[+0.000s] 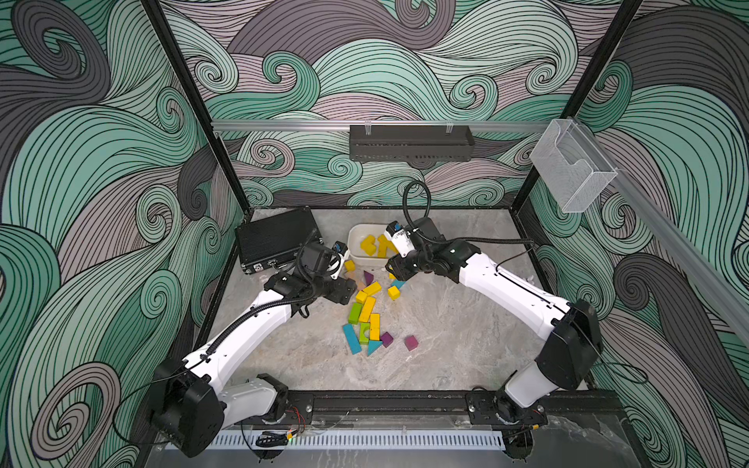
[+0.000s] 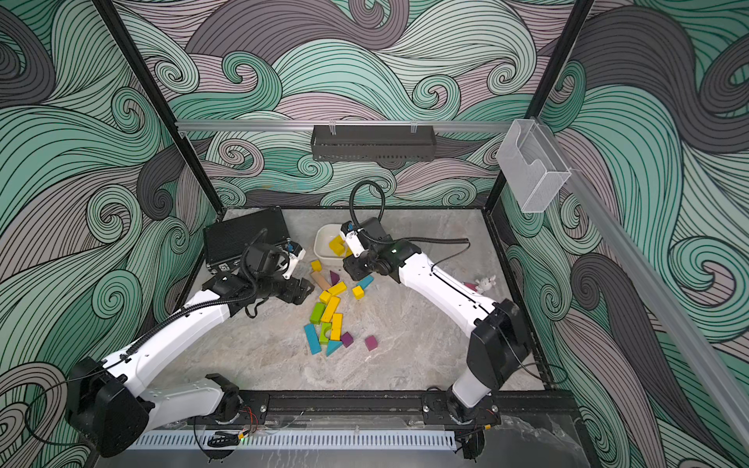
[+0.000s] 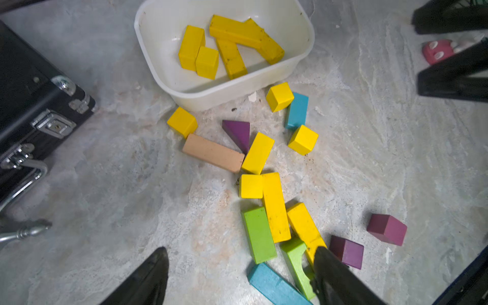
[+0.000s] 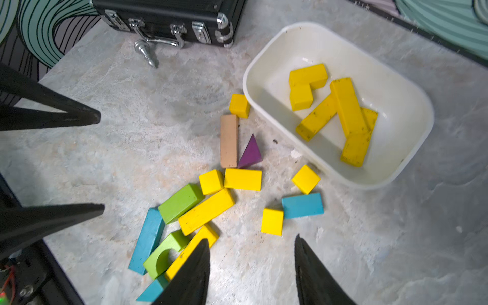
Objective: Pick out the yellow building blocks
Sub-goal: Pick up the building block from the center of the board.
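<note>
My left pincer [image 3: 240, 249]: wide, empty; right pincer [image 4: 252, 238]: narrower, empty; yellow building blocks [image 3: 257, 153]: five in tub [image 3: 237, 92], others loose at six o'clock.

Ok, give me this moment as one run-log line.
white tub: five yellow blocks | table: seven yellow blocks | left gripper: open, empty | right gripper: open, empty

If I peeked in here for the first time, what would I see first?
Probably the bright yellow blocks heaped in the white tub near the back of the grey table. In front of it, loose blocks lie scattered: yellow, green, blue and purple. A left arm and a right arm, both white, reach in from the sides, with swirly green walls all around.
</note>
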Robot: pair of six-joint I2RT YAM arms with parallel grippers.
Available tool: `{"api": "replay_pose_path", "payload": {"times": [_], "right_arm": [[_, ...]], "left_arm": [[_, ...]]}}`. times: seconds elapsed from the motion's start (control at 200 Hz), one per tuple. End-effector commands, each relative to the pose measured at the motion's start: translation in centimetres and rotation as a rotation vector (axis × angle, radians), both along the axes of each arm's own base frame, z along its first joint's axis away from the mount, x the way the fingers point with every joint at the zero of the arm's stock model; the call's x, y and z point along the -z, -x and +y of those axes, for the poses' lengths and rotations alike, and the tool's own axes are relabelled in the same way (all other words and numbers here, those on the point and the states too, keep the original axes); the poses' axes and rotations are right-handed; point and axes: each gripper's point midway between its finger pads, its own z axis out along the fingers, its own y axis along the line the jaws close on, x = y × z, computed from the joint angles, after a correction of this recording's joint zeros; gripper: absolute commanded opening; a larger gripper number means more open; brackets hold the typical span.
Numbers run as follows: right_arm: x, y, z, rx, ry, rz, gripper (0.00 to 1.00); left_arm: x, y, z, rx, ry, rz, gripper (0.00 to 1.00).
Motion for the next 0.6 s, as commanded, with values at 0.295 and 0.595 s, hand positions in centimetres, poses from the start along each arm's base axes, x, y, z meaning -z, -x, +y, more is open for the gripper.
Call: {"api": "replay_pose_path", "payload": {"times": [0.295,0.595], "right_arm": [[4.4,4.7,-1.9,0.117,-0.034,0.173,0.50],[4.0,5.9,-3.0,0.085,-0.012,0.153,0.50]], "left_arm": [[1.8,1.1,-1.7,0.060,0.059,0.101,0.84],[3.7,2.1,-3.4,0.115,0.094,0.249,0.78]]}}
